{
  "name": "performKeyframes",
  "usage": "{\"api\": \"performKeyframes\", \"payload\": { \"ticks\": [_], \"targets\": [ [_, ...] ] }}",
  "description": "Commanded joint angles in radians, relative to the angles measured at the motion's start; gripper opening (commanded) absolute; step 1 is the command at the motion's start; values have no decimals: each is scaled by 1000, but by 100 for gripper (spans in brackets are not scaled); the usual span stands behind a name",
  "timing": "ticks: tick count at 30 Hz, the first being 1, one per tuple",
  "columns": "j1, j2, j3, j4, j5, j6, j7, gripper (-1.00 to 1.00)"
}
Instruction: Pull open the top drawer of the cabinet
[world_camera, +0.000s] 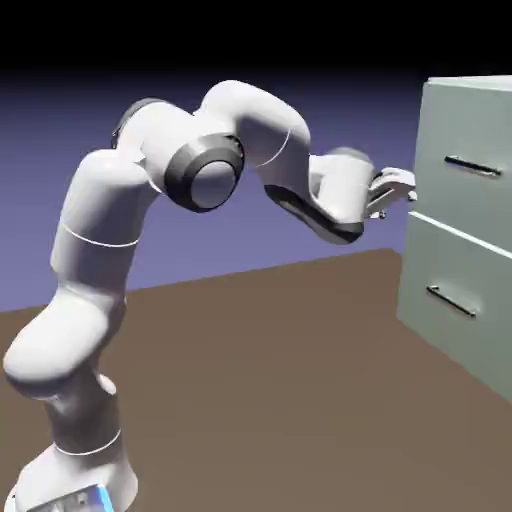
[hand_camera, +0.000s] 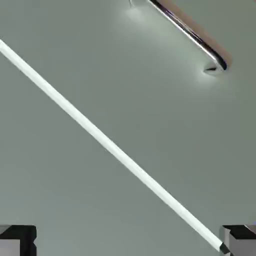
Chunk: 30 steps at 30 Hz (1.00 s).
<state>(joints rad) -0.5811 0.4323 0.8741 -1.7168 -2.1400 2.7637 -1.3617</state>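
The hand (hand_camera: 128, 241) has its fingers apart with nothing between them, near the left edge of the cabinet (world_camera: 462, 240) in the exterior view; contact is unclear. The top drawer (world_camera: 455, 195), shut, sits above the lower drawer (world_camera: 445, 280), its dark bar handle (world_camera: 473, 166) clear of the fingers. The brown bench (world_camera: 250, 390) spreads below.

Glossy metal-look handle (hand_camera: 192, 32); smooth, matt-ish cab. fronts (hand_camera: 115, 105); arm (world_camera: 95, 220) glossy, plastic-look.
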Motion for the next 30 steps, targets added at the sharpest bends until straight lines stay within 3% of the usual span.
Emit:
{"api": "performKeyframes", "payload": {
  "ticks": [1,11,21,22,30],
  "targets": [
    [-12,20,18,22,-44,-6,-43,0],
    [-133,224,195,244,-478,-61,-470,0],
    [31,409,130,538,-421,8,-670,0],
    [31,409,130,538,-421,8,-670,-100],
    [-119,260,200,284,-482,-58,-513,-100]
  ]
}}
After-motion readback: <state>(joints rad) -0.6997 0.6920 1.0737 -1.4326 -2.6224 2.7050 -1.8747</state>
